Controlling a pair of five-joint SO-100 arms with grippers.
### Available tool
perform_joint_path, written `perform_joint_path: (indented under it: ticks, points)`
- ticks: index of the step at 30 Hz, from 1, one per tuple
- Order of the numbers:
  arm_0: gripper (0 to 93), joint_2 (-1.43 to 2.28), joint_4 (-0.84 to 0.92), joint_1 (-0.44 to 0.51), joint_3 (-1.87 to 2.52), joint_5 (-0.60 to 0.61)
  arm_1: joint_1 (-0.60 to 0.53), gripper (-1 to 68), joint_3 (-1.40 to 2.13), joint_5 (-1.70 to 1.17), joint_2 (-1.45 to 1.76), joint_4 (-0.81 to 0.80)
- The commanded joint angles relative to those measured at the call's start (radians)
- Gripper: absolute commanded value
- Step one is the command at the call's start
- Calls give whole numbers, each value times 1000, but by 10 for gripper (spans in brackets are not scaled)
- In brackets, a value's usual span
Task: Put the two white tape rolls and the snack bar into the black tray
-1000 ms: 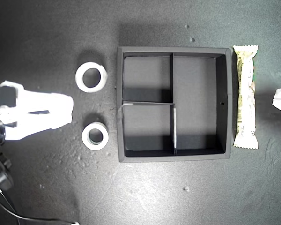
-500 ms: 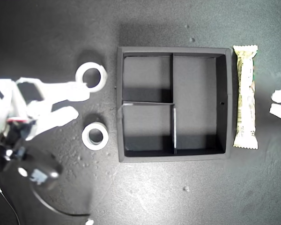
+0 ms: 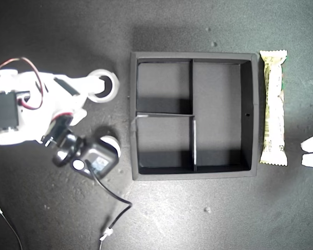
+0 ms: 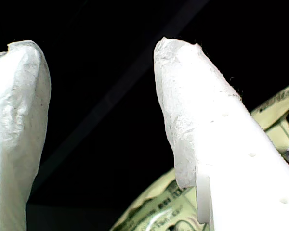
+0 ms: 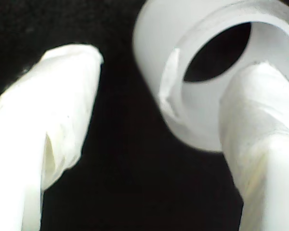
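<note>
1. Matte black square tray (image 3: 253, 112) with raised walls sits mid-scene in the exterior view; thin dividers split it into two small compartments on that view's left and one long one on its right. All three hold nothing.
2. Cream, crimp-ended snack bar (image 3: 274, 107) lies lengthwise just outside the tray's wall on the exterior view's right, parallel to it; whether they touch cannot be told.
3. Larger white ring-shaped tape roll (image 3: 110, 85) lies on the dark tabletop (image 3: 198, 219) to the exterior view's left of the tray, apart from it.
4. Smaller white tape roll (image 3: 111, 140) lies nearer the bottom edge of that view, mostly hidden under the arm's black camera unit (image 3: 88, 159).
5. My second gripper (image 5: 154, 120): jaws apart, one white finger (image 5: 260, 125) lying across the larger roll's hole, the other (image 5: 53, 115) outside the ring. Not clamped.
6. My first gripper (image 4: 103, 110): jaws apart, nothing between them; the snack bar's wrapper shows just beyond the fingertips. In the exterior view only its tips show at the right edge, near the bar's lower end.
</note>
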Motion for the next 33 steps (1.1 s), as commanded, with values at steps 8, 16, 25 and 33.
perform_joint_path:
  ticks: [8,16,25,33]
  points:
    - [159,-130,14,-11,-100,-9,86,170,-81,23,-5,41]
    - [26,-282,29,-71,-126,-35,296,135,-132,755,8,124]
    - [0,-31,198,-72,-222,-6,307,244,-273,187,-8,302]
    - [0,67,382,-15,-565,17,272,271,-666,-318,-630,423]
